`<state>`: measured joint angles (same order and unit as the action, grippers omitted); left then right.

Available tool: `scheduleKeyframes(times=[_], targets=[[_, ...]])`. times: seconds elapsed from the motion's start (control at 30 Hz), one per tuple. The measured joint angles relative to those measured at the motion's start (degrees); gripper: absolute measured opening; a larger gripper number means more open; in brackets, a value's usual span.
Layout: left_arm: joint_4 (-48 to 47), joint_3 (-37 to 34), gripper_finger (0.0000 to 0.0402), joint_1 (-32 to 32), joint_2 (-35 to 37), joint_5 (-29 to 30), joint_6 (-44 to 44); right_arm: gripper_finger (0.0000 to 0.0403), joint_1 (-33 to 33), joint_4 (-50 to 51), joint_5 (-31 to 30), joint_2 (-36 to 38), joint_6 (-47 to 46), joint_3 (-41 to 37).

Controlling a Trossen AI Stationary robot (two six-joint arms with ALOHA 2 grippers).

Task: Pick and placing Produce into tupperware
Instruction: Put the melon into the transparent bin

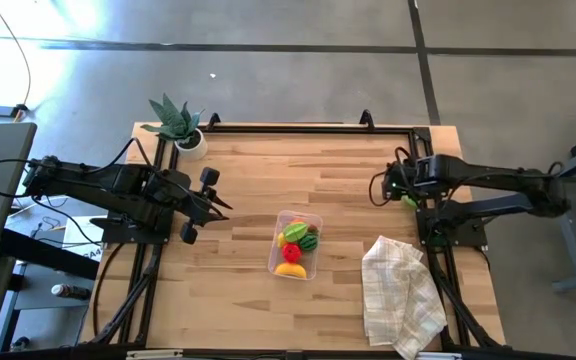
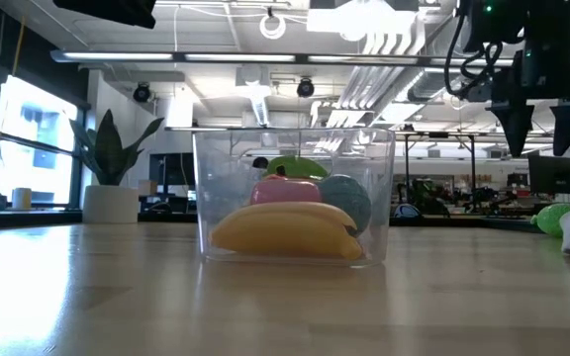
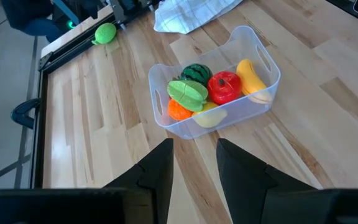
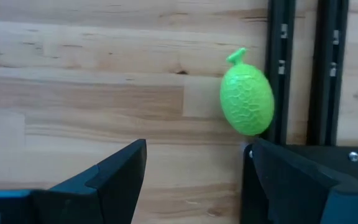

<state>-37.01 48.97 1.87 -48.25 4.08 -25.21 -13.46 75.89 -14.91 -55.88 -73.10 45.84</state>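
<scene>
Right gripper [image 4: 194,180]: fingers apart, empty, above green melon [image 4: 247,99] lying against black rail [image 4: 280,68].
Left gripper [image 3: 194,174]: fingers apart, empty, near tupperware [image 3: 253,102].

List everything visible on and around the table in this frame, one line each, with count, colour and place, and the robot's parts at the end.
Tub: 1, clear, table centre, holding six pieces of produce.
Banana: 1, yellow, in tub.
Tomato: 1, red, in tub, beside the banana.
Watermelon: 1, dark striped green, in tub.
Green piece: 1, light green, on top of the pile in tub.
Orange: 1, orange, in tub.
Lemon: 1, pale yellow, in tub.
Melon: 1, bright green, netted, on table against the black frame rail, outside the tub.
Cloth: 1, white checked, crumpled, right front of table.
Plant: 1, green in white pot, left rear corner.
Left gripper: open, left of tub.
Right gripper: open, over the melon.
</scene>
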Motion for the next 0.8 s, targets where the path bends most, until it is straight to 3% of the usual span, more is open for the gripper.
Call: scheduleKeyframes(times=[0.33, 0.8], targets=[[-0.02, 0.02, 0.0111, 0.02, 0.00, 0.00, 0.00, 0.0284, -5.04, 0.30, 0.41, -2.56, 2.69, 0.00], [0.00, 0.00, 0.0111, 0.00, 0.00, 0.01, -0.01, 0.0284, -11.89, -4.41, 1.58, -11.43, 16.38, 0.00]])
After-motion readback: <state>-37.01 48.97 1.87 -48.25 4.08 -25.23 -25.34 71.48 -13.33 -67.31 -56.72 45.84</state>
